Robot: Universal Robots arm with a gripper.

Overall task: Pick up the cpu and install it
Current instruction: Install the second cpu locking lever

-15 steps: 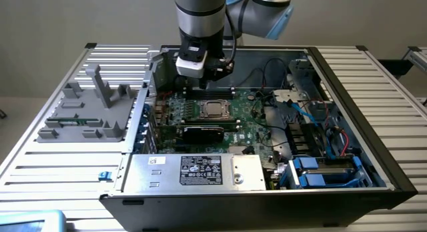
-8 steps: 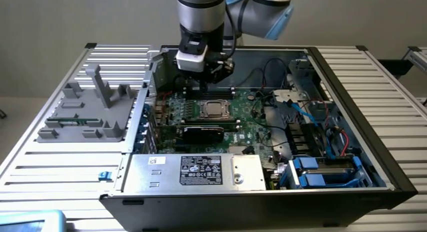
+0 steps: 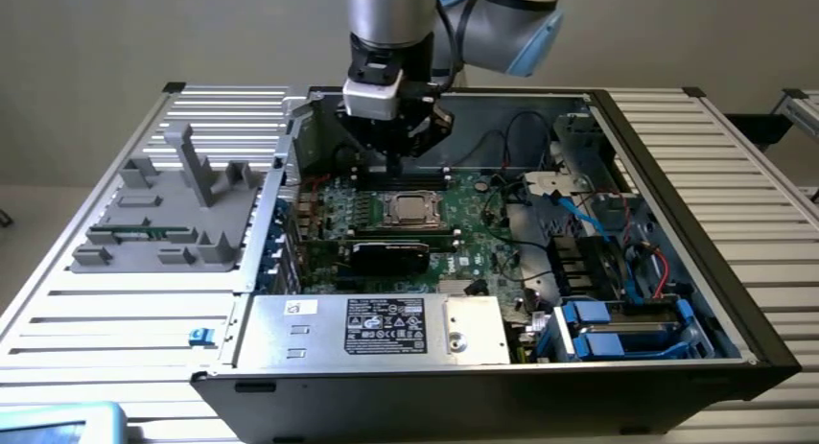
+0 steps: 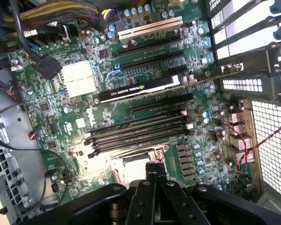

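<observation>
The cpu (image 3: 409, 209) shows its shiny silver top, lying flat inside the metal-framed socket (image 3: 409, 192) on the green motherboard (image 3: 480, 233) in the open computer case. My gripper (image 3: 394, 166) hangs just above the board at the socket's far side, fingers pressed together with nothing between them. In the wrist view the shut gripper (image 4: 155, 169) points down at the edge of the socket (image 4: 119, 165), where the cpu (image 4: 135, 162) shows pale under glare.
A black graphics card (image 3: 399, 252) stands just in front of the socket, with memory slots (image 4: 136, 131) between them. Cables (image 3: 582, 223) and blue drive bays (image 3: 627, 329) crowd the exterior view's right. A power supply (image 3: 371, 327) sits at the front. A grey fixture (image 3: 173, 214) stands outside the case.
</observation>
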